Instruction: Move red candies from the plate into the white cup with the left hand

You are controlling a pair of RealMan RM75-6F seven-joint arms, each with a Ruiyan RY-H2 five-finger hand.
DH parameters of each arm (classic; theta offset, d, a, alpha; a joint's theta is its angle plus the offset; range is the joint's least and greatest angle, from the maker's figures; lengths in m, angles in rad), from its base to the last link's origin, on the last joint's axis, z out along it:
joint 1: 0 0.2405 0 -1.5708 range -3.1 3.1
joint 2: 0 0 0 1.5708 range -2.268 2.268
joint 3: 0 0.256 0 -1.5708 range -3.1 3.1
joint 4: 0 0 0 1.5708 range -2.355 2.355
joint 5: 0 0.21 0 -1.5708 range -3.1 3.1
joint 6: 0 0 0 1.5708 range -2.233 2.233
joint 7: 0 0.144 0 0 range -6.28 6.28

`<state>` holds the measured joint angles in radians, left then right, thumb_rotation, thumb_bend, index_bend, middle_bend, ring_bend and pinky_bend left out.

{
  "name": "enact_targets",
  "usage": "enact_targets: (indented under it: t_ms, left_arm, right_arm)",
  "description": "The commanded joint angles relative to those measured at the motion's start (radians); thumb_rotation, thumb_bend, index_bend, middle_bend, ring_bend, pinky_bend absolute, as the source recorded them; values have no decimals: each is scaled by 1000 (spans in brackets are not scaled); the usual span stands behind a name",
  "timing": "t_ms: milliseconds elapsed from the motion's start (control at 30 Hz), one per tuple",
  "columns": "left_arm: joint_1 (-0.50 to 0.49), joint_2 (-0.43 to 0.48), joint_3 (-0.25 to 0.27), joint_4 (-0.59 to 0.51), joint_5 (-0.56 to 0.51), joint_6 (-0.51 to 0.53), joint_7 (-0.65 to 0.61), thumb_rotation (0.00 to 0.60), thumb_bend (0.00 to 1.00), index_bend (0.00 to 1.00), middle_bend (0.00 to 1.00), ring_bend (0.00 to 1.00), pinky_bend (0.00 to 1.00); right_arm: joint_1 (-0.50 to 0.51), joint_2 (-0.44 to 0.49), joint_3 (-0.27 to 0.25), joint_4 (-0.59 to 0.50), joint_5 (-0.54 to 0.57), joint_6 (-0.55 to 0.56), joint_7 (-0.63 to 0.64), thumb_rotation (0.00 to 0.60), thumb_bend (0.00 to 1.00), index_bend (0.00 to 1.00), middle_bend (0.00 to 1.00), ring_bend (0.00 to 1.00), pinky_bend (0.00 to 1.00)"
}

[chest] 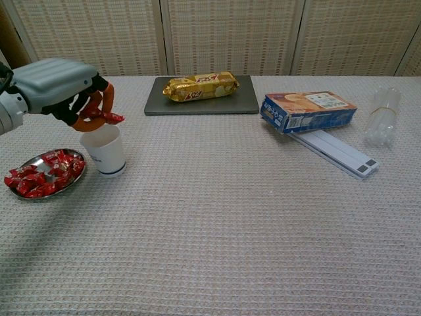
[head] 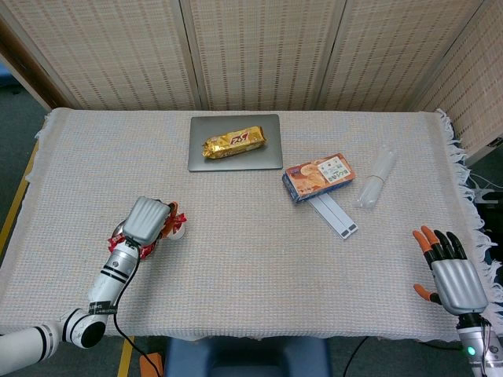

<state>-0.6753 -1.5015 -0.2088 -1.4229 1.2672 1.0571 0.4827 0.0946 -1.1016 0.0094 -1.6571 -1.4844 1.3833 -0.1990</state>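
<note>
The left hand [chest: 59, 89] hangs directly above the white cup [chest: 103, 149], its fingers [chest: 92, 112] pinching a red candy [chest: 108, 118] just over the rim, not yet released. Beside the cup, away from the bench's middle, the plate [chest: 74, 172] holds many more red candies [chest: 41, 178], so most of the job remains. Well apart from the cup, the right hand [head: 452, 275] rests with fingers spread, holding nothing.

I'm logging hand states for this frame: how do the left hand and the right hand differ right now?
The left hand pinches a red candy above the white cup; the right hand holds nothing. The left hand's fingers curl downward, the right hand's are spread and extended. The left hand is over the table; the right is over its front right corner. Both have grey backs and orange-tipped fingers.
</note>
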Motion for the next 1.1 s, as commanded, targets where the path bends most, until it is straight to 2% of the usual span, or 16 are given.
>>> enact_targets:
  t_ms: [33, 467, 600, 800, 1100]
  left_arm:
    - [-11, -24, 7, 34, -22, -16, 13, 600, 595, 711, 722, 666, 1000]
    - [-16, -44, 30, 99, -51, -35, 2, 600, 593, 693, 711, 666, 1000]
    - [-21, -51, 47, 112, -49, -59, -11, 600, 583, 590, 660, 656, 1000]
    - [-30, -47, 57, 119, -48, -74, -16, 600, 547, 430, 536, 587, 1000]
    - [-27, -35, 61, 104, -20, -43, -38, 600, 448, 327, 477, 506, 1000]
  right_arm:
    - [-1, 2, 0, 0, -1, 2, 4, 600, 64, 0, 0, 0, 0]
    - [-3, 4, -1, -1, -4, 6, 7, 600, 64, 0, 0, 0, 0]
    - [-3, 2, 0, -2, -2, 6, 2, 600, 64, 0, 0, 0, 0]
    - [-4, 2, 1, -2, 1, 7, 3, 600, 64, 0, 0, 0, 0]
    - [-5, 3, 1, -3, 1, 7, 6, 600, 64, 0, 0, 0, 0]
